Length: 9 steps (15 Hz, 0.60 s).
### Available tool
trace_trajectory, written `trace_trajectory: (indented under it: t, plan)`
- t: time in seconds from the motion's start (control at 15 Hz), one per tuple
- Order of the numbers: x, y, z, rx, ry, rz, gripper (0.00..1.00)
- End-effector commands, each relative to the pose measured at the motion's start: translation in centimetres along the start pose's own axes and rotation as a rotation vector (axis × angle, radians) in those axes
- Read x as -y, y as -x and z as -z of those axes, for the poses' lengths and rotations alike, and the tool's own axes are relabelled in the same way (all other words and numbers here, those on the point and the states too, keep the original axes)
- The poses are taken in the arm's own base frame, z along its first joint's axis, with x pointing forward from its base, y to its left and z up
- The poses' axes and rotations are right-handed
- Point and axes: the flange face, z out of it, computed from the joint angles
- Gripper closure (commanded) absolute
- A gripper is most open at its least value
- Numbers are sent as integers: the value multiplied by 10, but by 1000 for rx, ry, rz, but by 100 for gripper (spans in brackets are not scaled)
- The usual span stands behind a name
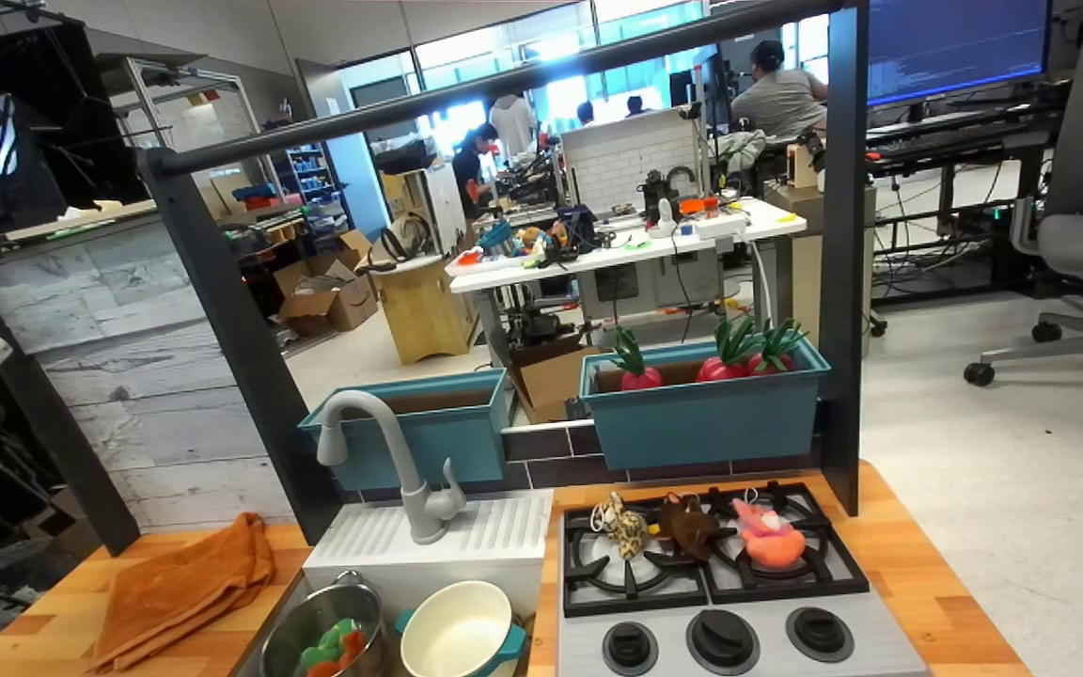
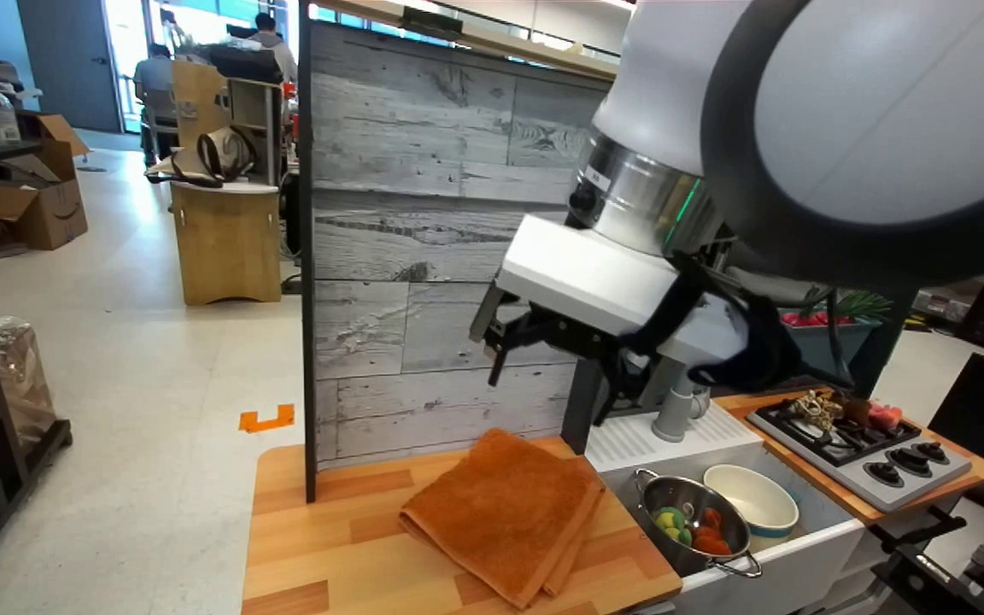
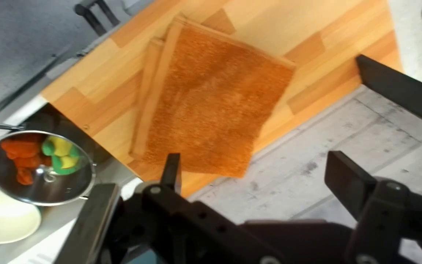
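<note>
In an exterior view, a folded orange terry cloth (image 1: 186,594) lies on the light-brown wooden counter (image 1: 39,616). In an exterior view, the black two-fingered gripper (image 2: 547,400) hangs higher, apart from it. In the wrist view, its fingers (image 3: 347,180) stand wide and released, the cloth beyond them.

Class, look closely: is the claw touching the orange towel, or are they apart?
Apart. An exterior view shows the open claw hanging above the orange towel, with a gap where the grey wall panel shows between them.
</note>
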Motion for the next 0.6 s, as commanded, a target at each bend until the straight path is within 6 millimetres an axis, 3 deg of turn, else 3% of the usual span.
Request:
trace_trajectory:
  t: [0.0, 0.27, 0.33, 0.4, 0.53]
  plan:
    - [-47, -7, -40, 11, 201, -40, 0]
    - [-136, -39, -79, -37, 360, -223, 0]
    - [-111, -29, -74, -3, 320, -156, 0]
    - [-125, -34, -81, -10, 345, -168, 0]
    - [-123, -33, -83, -6, 341, -163, 0]
